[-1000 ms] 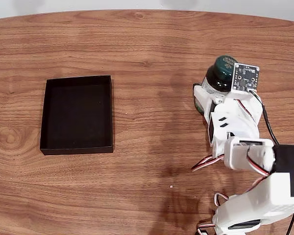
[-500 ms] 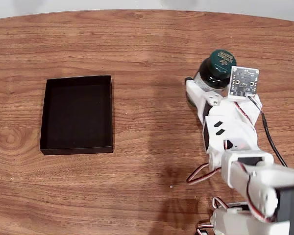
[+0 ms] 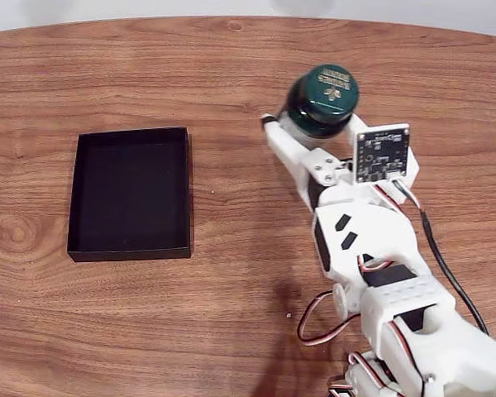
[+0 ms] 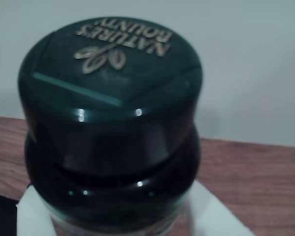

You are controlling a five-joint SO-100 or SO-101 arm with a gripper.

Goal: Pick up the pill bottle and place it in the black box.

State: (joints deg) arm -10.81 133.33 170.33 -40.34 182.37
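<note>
One box (image 3: pixel 131 193), one bottle (image 3: pixel 321 102), one gripper (image 3: pixel 310 136), one table (image 3: pixel 231 74) are counted.

Fixed view, left to right: the box is seen lying flat on the table, open side up, nothing inside, well apart from everything else. The bottle is found well right of the box and slightly farther back, cap up, clamped between the white fingers (image 3: pixel 285 149) below the cap. It is held up clear of the table; the bottle's shadow falls on the wood toward the box. A small circuit board (image 3: pixel 382 153) is mounted on the arm just right of the bottle. The white arm (image 3: pixel 372 248) runs from the bottle down to the lower right corner, red-white-black wires (image 3: pixel 318 318) looped beside it and a black cable (image 3: pixel 446 273) trailing off the board.

Wrist view: the bottle (image 4: pixel 110 132) is shown close up, cap (image 4: pixel 110 83) tilted toward the camera, gold "Nature's Bounty" lettering and a leaf logo read upside down. White finger (image 4: pixel 34 216) surfaces are seen pressed at the bottle's lower left and lower right. A dark sliver at the bottom left edge may be the box; not certain. Table wood and a pale wall (image 4: pixel 246 59) are seen behind the bottle.

The cap print and finger contact are given by the wrist view; the bottle-to-box spacing is given by the fixed view.
</note>
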